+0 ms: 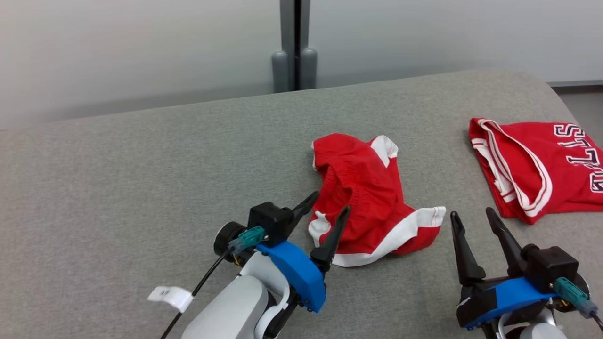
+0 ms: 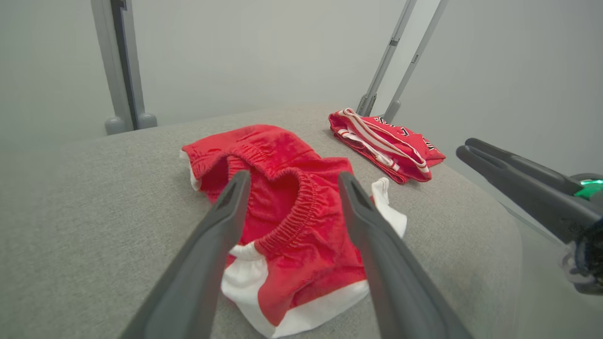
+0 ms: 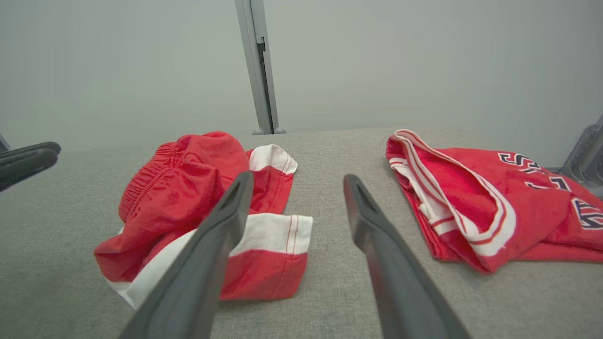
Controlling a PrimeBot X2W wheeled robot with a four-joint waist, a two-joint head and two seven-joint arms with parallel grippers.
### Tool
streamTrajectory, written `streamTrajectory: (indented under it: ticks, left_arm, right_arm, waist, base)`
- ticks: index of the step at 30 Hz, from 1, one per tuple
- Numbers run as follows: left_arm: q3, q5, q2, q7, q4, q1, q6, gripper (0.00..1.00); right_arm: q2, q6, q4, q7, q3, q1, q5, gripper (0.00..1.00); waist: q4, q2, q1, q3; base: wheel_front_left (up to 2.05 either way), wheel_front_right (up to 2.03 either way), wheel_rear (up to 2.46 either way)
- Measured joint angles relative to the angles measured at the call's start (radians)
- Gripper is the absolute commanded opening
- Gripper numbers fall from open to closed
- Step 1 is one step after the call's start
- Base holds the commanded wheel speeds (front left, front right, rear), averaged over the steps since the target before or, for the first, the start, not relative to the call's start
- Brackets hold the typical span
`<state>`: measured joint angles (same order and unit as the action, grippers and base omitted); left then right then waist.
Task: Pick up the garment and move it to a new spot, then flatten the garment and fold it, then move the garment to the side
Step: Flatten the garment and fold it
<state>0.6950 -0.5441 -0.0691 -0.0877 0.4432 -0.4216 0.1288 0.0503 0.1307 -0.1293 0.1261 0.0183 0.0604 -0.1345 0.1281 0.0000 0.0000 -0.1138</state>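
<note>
The red shorts lie in a crumpled heap in the middle of the grey worktop. The left fingers are spread wide over the near left edge of the shorts and hold nothing. I cannot tell if they touch the cloth. The right fingers are also wide apart and empty, just to the right of the shorts. A folded red shirt lies farther right.

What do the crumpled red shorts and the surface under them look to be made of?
Red shorts: soft matte knit, perhaps polyester or cotton; gathered elastic waistband, limp folds. Surface: grey woven upholstery fabric, matte; fine heathered weave, rounded padded-looking edge.
</note>
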Motion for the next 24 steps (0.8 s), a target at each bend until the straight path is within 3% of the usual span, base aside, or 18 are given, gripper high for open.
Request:
streamTrajectory:
  ticks: [7, 21, 22, 23, 24]
  left_arm:
    - [0.131, -0.056, -0.025, 0.048, 0.084, -0.099, 0.000, 1.00]
    - [0.243, -0.172, -0.044, 0.091, 0.217, -0.223, 0.000, 1.00]
    - [0.249, -0.182, -0.042, 0.093, 0.225, -0.225, 0.000, 0.80]
    - [0.254, -0.192, -0.040, 0.094, 0.229, -0.228, 0.000, 0.18]
    - [0.258, -0.204, -0.039, 0.088, 0.229, -0.232, 0.000, 0.00]
  right_arm:
    - [0.000, 0.000, -0.028, 0.025, -0.036, 0.030, -0.017, 1.00]
    - [0.000, 0.000, -0.077, 0.061, -0.067, 0.061, -0.043, 1.00]
    - [0.000, 0.000, -0.080, 0.061, -0.067, 0.063, -0.043, 1.00]
    - [0.000, 0.000, -0.081, 0.062, -0.067, 0.065, -0.044, 1.00]
    - [0.000, 0.000, -0.082, 0.065, -0.067, 0.065, -0.044, 1.00]
  waist:
    - [0.047, 0.0000, 0.0001, -0.023]
    - [0.107, 0.0000, 0.0002, -0.059]
    - [0.109, 0.0000, 0.0002, -0.060]
    - [0.111, 0.0000, 0.0001, -0.061]
    - [0.112, 0.0000, 0.0001, -0.062]
  base:
    - [0.00, 0.00, 0.00]
    - [0.00, 0.00, 0.00]
    - [0.00, 0.00, 0.00]
    - [0.00, 0.00, 0.00]
    - [0.00, 0.00, 0.00]
